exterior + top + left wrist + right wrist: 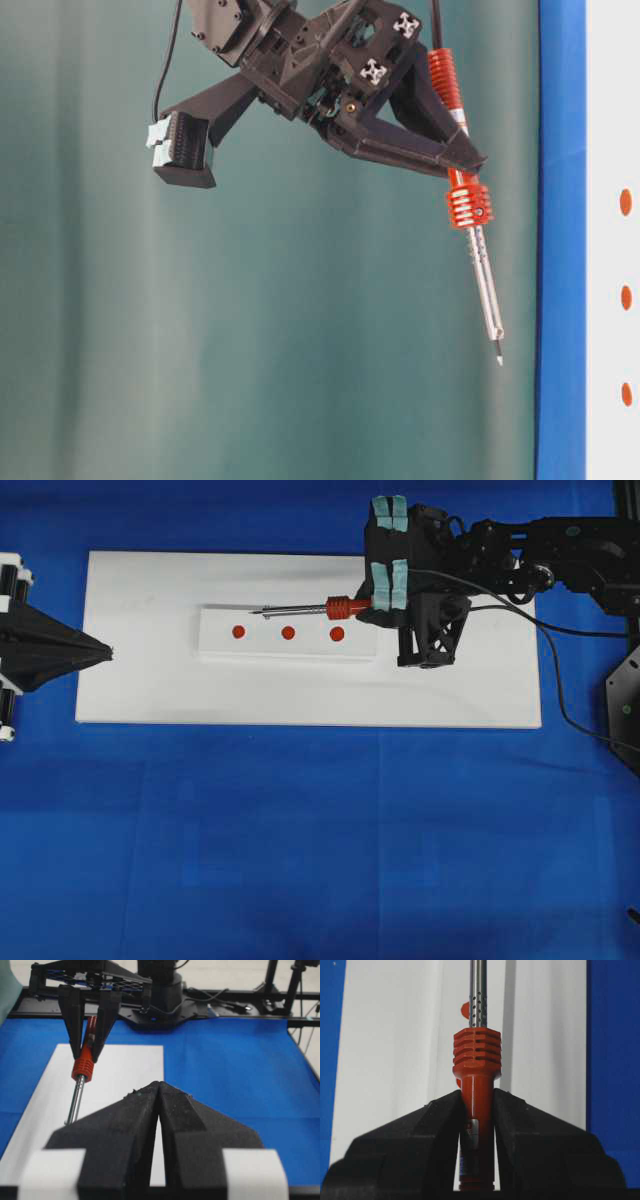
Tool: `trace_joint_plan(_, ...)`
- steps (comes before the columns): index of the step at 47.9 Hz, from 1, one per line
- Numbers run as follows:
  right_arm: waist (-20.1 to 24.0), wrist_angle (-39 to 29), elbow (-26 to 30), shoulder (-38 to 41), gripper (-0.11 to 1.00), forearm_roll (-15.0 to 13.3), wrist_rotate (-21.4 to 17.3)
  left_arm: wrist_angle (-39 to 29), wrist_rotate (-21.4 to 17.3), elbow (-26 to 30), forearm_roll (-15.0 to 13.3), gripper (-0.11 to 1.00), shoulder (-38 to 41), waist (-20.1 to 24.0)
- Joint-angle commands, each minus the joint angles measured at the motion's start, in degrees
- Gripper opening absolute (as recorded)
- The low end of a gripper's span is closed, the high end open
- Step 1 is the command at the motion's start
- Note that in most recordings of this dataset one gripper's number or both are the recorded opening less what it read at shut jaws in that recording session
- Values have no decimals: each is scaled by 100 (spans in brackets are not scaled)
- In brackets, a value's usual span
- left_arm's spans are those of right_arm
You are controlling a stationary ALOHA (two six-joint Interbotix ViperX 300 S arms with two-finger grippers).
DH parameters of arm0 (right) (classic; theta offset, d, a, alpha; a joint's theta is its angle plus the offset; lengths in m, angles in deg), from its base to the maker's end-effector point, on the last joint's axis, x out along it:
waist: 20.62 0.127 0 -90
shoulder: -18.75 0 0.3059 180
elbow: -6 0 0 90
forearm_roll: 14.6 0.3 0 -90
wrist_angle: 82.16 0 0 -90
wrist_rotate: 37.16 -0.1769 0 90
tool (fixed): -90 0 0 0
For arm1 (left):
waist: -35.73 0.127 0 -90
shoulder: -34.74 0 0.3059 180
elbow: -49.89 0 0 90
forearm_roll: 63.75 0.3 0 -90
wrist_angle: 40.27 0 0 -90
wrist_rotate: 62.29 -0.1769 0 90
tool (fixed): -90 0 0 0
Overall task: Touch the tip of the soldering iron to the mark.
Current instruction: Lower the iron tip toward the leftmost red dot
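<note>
The soldering iron [340, 607] has a red-orange ribbed handle and a silver shaft, and it lies level, pointing left. My right gripper [378, 602] is shut on its handle [476, 1055]. The tip [252, 611] hangs in the air over the far edge of a raised white strip [290, 650]. Three red marks sit on that strip: left [238, 632], middle [288, 633] and right [337, 634]. In the table-level view the tip [499, 357] stands apart from the board. My left gripper [105, 652] is shut and empty at the board's left edge.
The white board [130, 680] lies on a blue cloth [300, 830]. The iron's black cord [560, 680] trails off to the right, past the right arm [560, 550]. In the left wrist view the iron [83, 1067] hangs ahead of the left gripper [159, 1085].
</note>
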Motion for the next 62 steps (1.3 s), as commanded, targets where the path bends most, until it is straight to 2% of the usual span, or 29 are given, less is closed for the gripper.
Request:
trace_joint_plan(1, -18, 18, 132, -79, 6, -9, -9, 53, 0, 53, 0, 0, 44, 0)
trace_joint_plan(26, -26, 18, 202, 70, 6, -9, -18, 53, 0, 53, 0, 0, 44, 0)
trace_joint_plan(62, 53, 167, 598, 1274, 6, 0, -18, 44, -9, 35, 0, 0, 44, 0)
